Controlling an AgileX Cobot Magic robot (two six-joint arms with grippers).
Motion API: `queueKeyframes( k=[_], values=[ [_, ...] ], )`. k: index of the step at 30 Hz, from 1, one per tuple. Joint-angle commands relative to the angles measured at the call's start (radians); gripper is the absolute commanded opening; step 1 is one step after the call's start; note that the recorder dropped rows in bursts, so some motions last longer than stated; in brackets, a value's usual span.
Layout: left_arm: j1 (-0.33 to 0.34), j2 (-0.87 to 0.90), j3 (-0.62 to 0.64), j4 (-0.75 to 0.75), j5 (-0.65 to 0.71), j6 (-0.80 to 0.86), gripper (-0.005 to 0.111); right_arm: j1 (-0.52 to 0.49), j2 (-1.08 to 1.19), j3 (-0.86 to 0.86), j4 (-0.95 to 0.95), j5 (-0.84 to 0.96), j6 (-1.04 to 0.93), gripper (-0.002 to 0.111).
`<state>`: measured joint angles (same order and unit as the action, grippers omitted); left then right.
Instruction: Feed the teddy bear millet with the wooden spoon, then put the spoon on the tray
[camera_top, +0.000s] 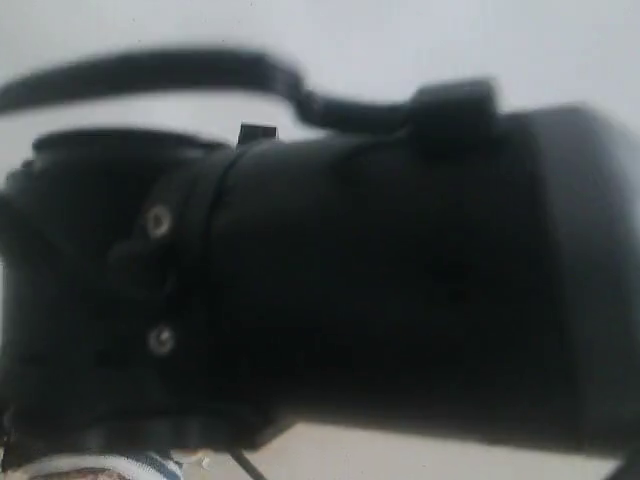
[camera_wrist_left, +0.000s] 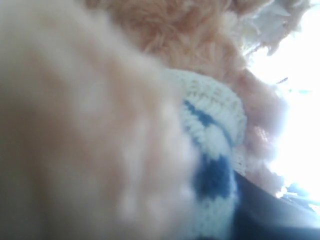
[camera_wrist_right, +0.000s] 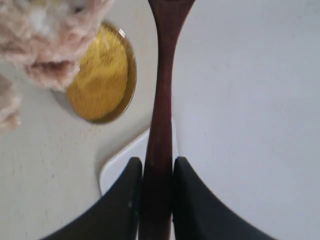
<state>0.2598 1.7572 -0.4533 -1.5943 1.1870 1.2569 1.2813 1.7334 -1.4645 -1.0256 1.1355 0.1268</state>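
Note:
The teddy bear (camera_wrist_left: 165, 45) fills the left wrist view, with tan plush and its navy-and-white striped shirt (camera_wrist_left: 210, 145) pressed close. One dark finger (camera_wrist_left: 272, 215) of my left gripper lies against the shirt, which looks gripped. My right gripper (camera_wrist_right: 158, 162) is shut on the wooden spoon (camera_wrist_right: 162, 100) by its dark handle; the spoon's bowl runs out of frame. Beneath it lies the white tray (camera_wrist_right: 117, 167). The millet (camera_wrist_right: 100, 75) is heaped in a round metal bowl beside the tray's corner. The bear's plush (camera_wrist_right: 50, 35) hangs over the bowl's edge.
A black arm (camera_top: 350, 280) right in front of the exterior camera blocks nearly all of that view. Only a strip of pale surface and a bit of striped cloth (camera_top: 125, 466) show at its lower edge.

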Motion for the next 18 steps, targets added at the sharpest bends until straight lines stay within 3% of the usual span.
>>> queueKeyframes(
  k=[1,5,8,13,18],
  values=[
    [-0.001,-0.004,-0.001,-0.068,0.034,0.008,0.004,-0.058,-0.087,0.0,0.004,-0.116,0.08,0.0],
    [-0.001,-0.004,-0.001,-0.097,0.034,0.008,0.004,-0.167,-0.124,0.0,0.081,-0.106,0.124,0.0],
    [-0.001,-0.004,-0.001,-0.15,0.034,0.052,0.004,-0.314,-0.127,0.0,0.251,-0.109,0.116,0.0],
    [-0.001,-0.004,-0.01,-0.15,0.034,0.092,0.004,-0.513,-0.125,0.0,0.565,-0.109,-0.071,0.0],
    [-0.001,-0.004,-0.063,-0.15,0.034,0.092,0.004,-0.554,-0.125,0.0,0.659,-0.084,-0.149,0.0]
  ],
)
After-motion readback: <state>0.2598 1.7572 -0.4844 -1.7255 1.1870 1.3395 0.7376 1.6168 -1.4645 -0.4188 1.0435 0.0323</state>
